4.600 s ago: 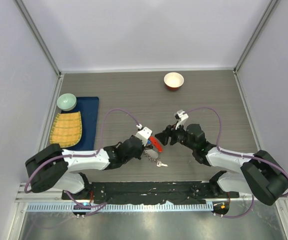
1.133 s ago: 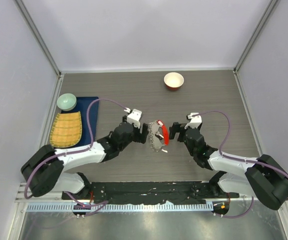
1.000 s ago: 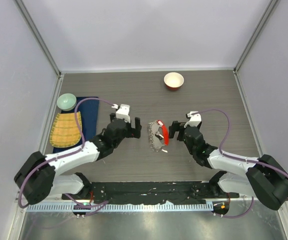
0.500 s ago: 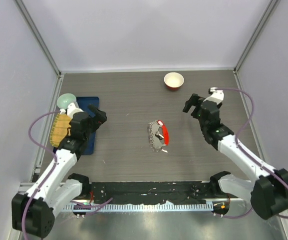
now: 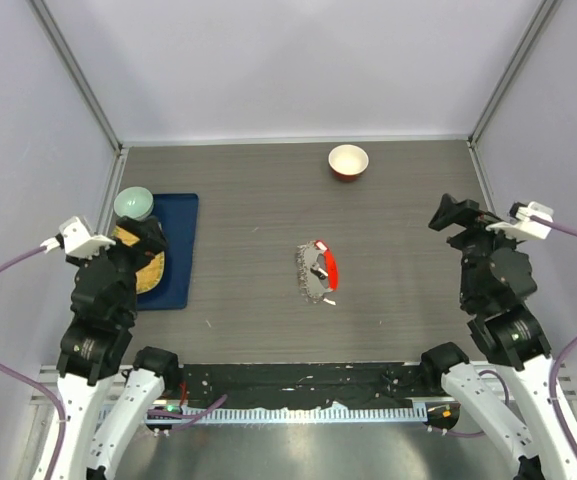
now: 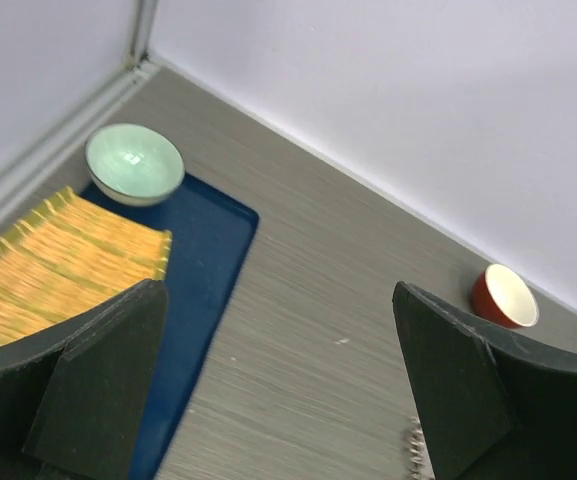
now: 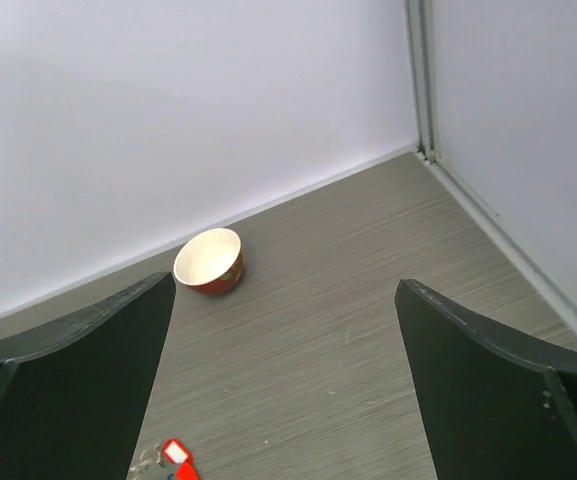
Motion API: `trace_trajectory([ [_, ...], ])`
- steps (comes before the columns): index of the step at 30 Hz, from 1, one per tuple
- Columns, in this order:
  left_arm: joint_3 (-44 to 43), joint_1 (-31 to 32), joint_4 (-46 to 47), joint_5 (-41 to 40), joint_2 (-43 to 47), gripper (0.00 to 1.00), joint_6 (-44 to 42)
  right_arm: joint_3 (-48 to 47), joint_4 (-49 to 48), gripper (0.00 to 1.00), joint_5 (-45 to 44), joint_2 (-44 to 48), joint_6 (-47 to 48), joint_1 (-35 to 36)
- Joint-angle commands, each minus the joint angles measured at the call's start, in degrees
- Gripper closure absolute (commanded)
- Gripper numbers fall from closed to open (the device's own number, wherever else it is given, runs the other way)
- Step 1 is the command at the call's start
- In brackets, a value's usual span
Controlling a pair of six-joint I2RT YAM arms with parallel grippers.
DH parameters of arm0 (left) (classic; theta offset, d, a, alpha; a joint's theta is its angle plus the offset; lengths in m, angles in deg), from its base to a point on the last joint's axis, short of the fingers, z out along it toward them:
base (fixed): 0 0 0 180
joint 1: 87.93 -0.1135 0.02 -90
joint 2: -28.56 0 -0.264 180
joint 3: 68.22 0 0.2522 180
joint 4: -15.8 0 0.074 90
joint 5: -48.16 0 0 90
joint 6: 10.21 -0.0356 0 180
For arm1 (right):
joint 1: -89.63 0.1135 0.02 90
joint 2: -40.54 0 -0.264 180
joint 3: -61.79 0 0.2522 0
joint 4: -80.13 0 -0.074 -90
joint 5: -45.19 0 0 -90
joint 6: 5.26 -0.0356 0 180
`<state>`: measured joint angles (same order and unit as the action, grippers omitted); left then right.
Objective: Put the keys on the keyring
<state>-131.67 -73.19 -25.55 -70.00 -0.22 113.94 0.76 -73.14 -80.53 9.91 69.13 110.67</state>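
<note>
From above, the keyring (image 5: 327, 267) lies at table centre with a key sticking out at its five o'clock. The left gripper (image 5: 140, 236) is far off at nine, the right gripper (image 5: 449, 214) at three. Left wrist view: jaws spread wide, empty, green bowl (image 6: 134, 164) at eleven. Right wrist view: jaws wide, empty, red bowl (image 7: 209, 261) at nine.

The table (image 5: 248, 200) has a matt, grey-brown wood-grain top. At its middle, the keyring (image 5: 330, 266) is a glossy red plastic-looking bar on a silvery metal chain, with dull metal keys (image 5: 318, 274) in it. The red bowl (image 5: 348, 160) at the upper middle and the green bowl (image 5: 134, 203) at the left look glazed and shiny. The blue tray (image 5: 180, 240) is smooth; the yellow mat (image 6: 63, 255) is coarsely woven. The left gripper (image 6: 278, 300) and right gripper (image 7: 283, 290) have matt black plastic-looking fingers (image 6: 98, 380).
</note>
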Motion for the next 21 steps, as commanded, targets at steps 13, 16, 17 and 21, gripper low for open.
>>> trace_trajectory([
  [13,9.08,-0.33,6.5,6.63,12.6,0.0,-17.1,5.6,-0.4,0.0,-3.12,12.96,8.94,1.02],
  [16,9.17,-1.29,6.41,7.68,12.6,0.0,-16.93,5.87,-0.67,0.0,-3.73,13.67,9.02,1.63],
  [17,9.26,-1.82,6.5,7.95,12.6,0.0,-16.92,6.13,-0.67,0.0,-4.0,13.84,9.02,1.9],
  [21,9.52,-3.05,6.5,8.83,12.16,0.0,-16.49,7.71,-2.16,0.0,-5.49,15.07,9.2,3.3],
])
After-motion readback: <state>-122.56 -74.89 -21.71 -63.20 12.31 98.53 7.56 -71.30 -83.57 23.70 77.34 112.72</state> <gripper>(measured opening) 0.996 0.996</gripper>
